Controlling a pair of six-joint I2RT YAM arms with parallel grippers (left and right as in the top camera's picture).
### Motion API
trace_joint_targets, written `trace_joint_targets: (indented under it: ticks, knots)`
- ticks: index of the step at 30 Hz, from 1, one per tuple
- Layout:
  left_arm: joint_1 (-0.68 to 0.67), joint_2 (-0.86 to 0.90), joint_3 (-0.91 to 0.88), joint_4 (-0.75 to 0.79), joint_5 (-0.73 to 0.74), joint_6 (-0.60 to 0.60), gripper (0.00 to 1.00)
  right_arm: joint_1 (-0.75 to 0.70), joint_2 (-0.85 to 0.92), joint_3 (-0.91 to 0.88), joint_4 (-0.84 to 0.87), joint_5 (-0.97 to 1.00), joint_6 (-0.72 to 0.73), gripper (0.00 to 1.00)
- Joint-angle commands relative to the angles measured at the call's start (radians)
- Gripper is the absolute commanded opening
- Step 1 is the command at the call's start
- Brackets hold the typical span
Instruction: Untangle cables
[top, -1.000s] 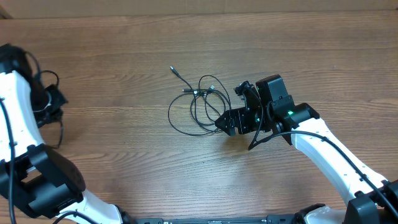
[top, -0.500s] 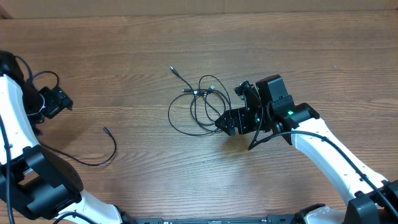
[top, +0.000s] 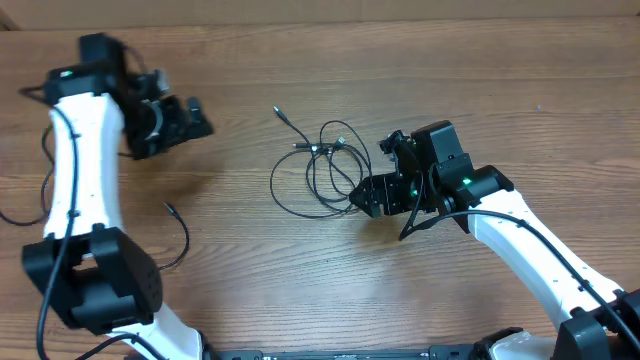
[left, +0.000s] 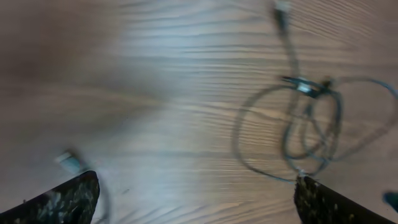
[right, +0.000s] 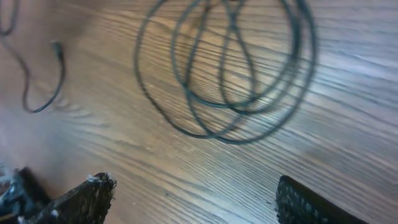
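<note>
The cables lie in two places on the wooden table. A tangle of thin black loops (top: 320, 170) with small plug tips sits mid-table, and it shows blurred in the left wrist view (left: 311, 124) and close up in the right wrist view (right: 230, 68). A single loose cable (top: 185, 238) curves at the left front, its tip (left: 68, 162) near my left finger. My left gripper (top: 190, 120) hovers open at the back left, empty, well left of the tangle. My right gripper (top: 374, 172) stands open at the tangle's right edge, with bare wood between its fingers (right: 81, 202).
The left arm's white links (top: 80, 190) stretch over the table's left side and cover part of the loose cable. The right arm (top: 530, 250) comes in from the front right. The thicker black arm wires (top: 20, 215) hang at the far left.
My left gripper opened and let go of a cable, which now lies at the left front. The left arm then swung from the far left edge toward the tangle. The right gripper stayed put.
</note>
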Motion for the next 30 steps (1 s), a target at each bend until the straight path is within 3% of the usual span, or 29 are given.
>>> trace_joint_targets:
  ticks: [1,8,13,20,24,27,29,30]
  knots:
    - [-0.118,-0.011,0.019,0.03,0.06,0.038,1.0,-0.026,0.003,0.002,-0.028,0.171,0.134,0.82]
    - [-0.365,0.01,0.017,0.163,0.058,0.006,1.0,-0.187,-0.015,0.002,-0.12,0.215,0.232,0.83]
    - [-0.516,0.082,0.015,0.283,0.052,-0.219,1.0,-0.33,-0.02,0.002,-0.232,0.215,0.232,0.9]
    - [-0.65,0.224,0.015,0.441,0.052,-0.37,0.96,-0.429,-0.02,0.002,-0.332,0.215,0.232,0.98]
    - [-0.706,0.312,0.015,0.565,0.043,-0.372,0.85,-0.435,-0.02,0.002,-0.347,0.212,0.232,0.98]
    - [-0.724,0.358,0.015,0.592,-0.006,-0.373,0.71,-0.435,-0.02,0.002,-0.36,0.196,0.232,0.99]
    - [-0.726,0.367,0.015,0.592,-0.031,-0.373,0.52,-0.435,-0.02,0.002,-0.37,0.196,0.231,0.99]
    - [-0.726,0.366,0.016,0.597,-0.031,-0.373,0.39,-0.435,-0.02,0.002,-0.375,0.196,0.228,0.99]
